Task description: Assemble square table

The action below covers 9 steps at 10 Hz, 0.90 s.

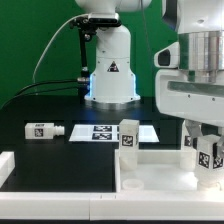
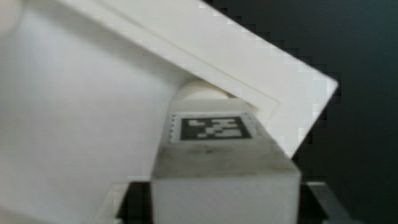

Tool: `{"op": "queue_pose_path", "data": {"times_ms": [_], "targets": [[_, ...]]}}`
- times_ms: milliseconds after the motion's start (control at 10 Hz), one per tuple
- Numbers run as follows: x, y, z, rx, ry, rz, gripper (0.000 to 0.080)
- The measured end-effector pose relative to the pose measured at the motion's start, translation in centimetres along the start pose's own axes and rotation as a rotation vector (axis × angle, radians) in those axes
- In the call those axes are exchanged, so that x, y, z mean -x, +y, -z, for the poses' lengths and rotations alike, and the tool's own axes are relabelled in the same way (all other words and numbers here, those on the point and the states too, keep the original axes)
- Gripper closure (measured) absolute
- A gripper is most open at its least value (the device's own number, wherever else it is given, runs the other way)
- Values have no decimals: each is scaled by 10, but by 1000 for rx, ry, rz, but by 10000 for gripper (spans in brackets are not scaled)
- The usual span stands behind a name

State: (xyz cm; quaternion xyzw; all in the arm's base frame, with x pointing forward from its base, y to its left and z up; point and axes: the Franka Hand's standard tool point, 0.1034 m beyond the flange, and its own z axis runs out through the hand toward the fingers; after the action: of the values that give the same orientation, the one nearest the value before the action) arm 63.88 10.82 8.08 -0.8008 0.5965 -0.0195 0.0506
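Observation:
The square table top (image 1: 165, 178) is a large white tray with a raised rim at the front of the exterior view. One tagged white leg (image 1: 128, 135) stands upright at its far left corner. Another leg (image 1: 45, 130) lies on the black table at the exterior view's left. My gripper (image 1: 205, 148) is shut on a third leg (image 1: 207, 156) and holds it upright over the top's right side. In the wrist view the held leg (image 2: 215, 150) sits between my fingers (image 2: 317, 200), tag facing the camera, its far end at the top's corner (image 2: 302, 95). Contact there cannot be told.
The marker board (image 1: 105, 132) lies flat behind the table top. The robot's white base (image 1: 110, 70) stands at the back. A plain white bar (image 1: 8, 165) lies at the exterior view's left front, with another white strip (image 1: 60, 208) along the front edge.

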Motion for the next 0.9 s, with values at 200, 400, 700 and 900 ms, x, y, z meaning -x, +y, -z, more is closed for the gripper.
{"op": "queue_pose_path", "data": {"times_ms": [200,400,700,900], "targets": [[0,0,-1,-20,-39,-392,515],[2,-1,-1,-19,-50,-567,515],[3,-1,-1,-17,-47,-490,398],[12,-5,8,-28,-46,-106,173]]}}
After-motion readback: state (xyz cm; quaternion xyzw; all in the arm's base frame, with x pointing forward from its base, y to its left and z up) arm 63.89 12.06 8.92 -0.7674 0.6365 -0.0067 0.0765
